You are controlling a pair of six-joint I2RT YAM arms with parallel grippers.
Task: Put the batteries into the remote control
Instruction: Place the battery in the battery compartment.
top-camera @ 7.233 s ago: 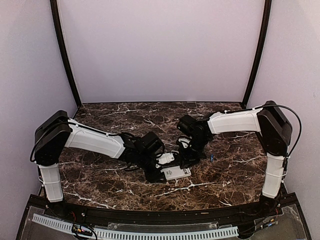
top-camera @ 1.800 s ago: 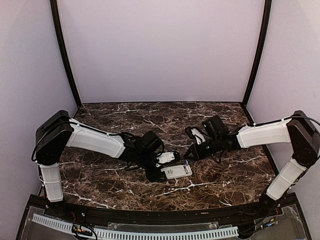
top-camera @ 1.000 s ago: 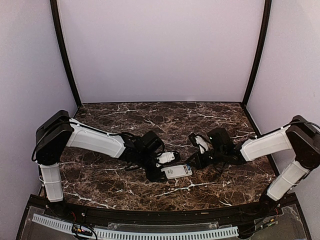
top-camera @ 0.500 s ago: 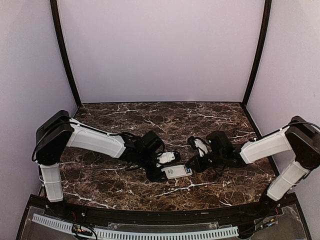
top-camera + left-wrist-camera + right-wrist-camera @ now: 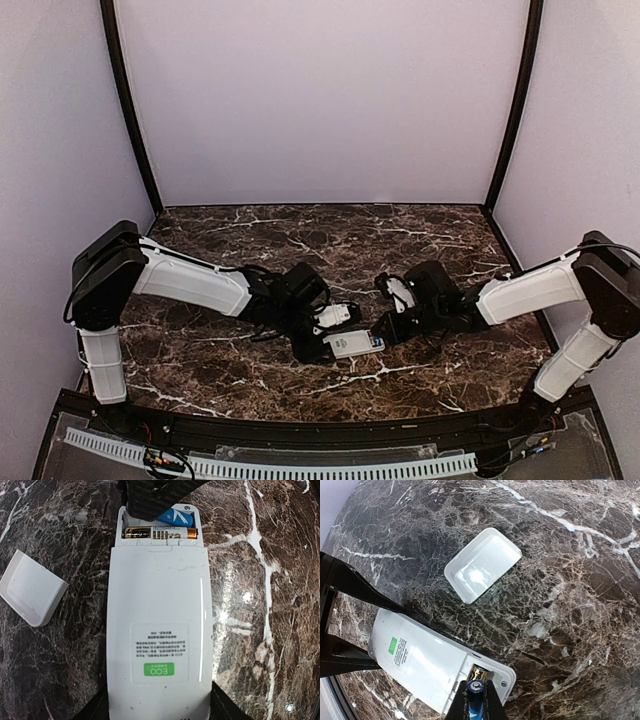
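The white remote control (image 5: 157,630) lies back-up on the marble table, and my left gripper (image 5: 157,707) is shut on its two long sides at the near end. Its battery compartment is uncovered. One of the batteries (image 5: 160,532), gold-ended, lies inside it. My right gripper (image 5: 475,690) is shut on a blue battery (image 5: 474,702), held end-on just above the empty slot, where its blue side (image 5: 175,517) shows tilted. In the top view the remote control (image 5: 352,344) sits between my left gripper (image 5: 322,347) and right gripper (image 5: 386,333).
The loose white compartment cover (image 5: 482,565) lies hollow side up on the table a short way beyond the remote, at the left edge (image 5: 31,594) in the left wrist view. Dark marble table (image 5: 400,235) stretches behind, walled on three sides.
My right arm has picked up the blue battery and brought it to the open end of the remote. The left arm and remote have stayed put.
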